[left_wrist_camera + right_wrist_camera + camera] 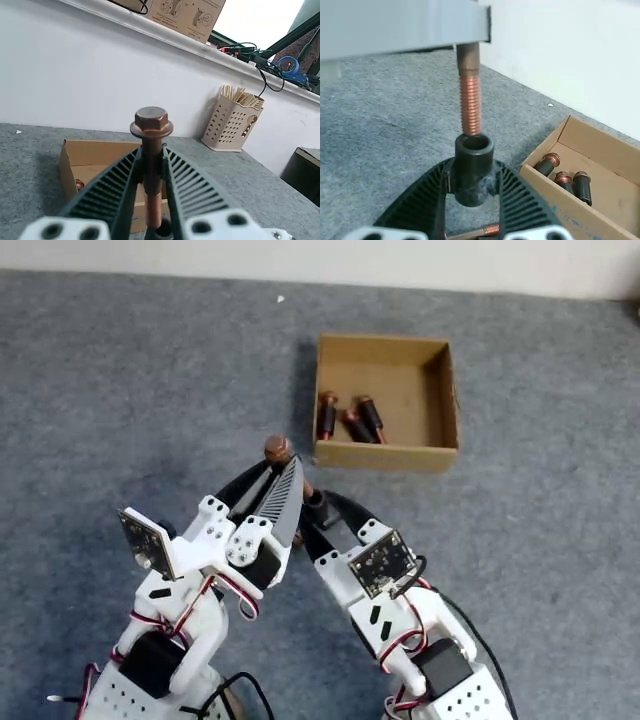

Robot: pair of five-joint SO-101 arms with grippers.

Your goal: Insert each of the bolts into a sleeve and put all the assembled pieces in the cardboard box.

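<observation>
My worry here is the mating. The copper-coloured flanged hex bolt (pixel 151 125) hangs upright with its threaded tip right at the mouth of the black cylindrical sleeve (pixel 474 150). I cannot tell whether it has entered or only touches the rim. If the 2 axes are even slightly off, I judge the tip will land on the rim. A downward push would then tilt the sleeve in its grasp or shove it out altogether. The bolt could also pivot or slide, since it is pinched on its shank between 2 ribbed fingers. A dropped part would fall on the grey carpeted table (pixel 120 390) short of the open brown cardboard box (pixel 385 457), where a loose copper bolt (pixel 477 231) already lies beneath the sleeve. That one is not yet assembled.

Both arms point toward the box and meet just short of its near wall, off the corner on the left arm's side. The left gripper (pixel 283 465) is closed on the bolt's shank below the head and sits the higher of the 2. The right gripper (pixel 474 186) is clamped around the sleeve's lower body, mouth up, directly under the bolt. Inside the box, 3 assembled bolt-and-sleeve pieces (pixel 350 418) lie together on the floor, nearer that same side wall.
</observation>
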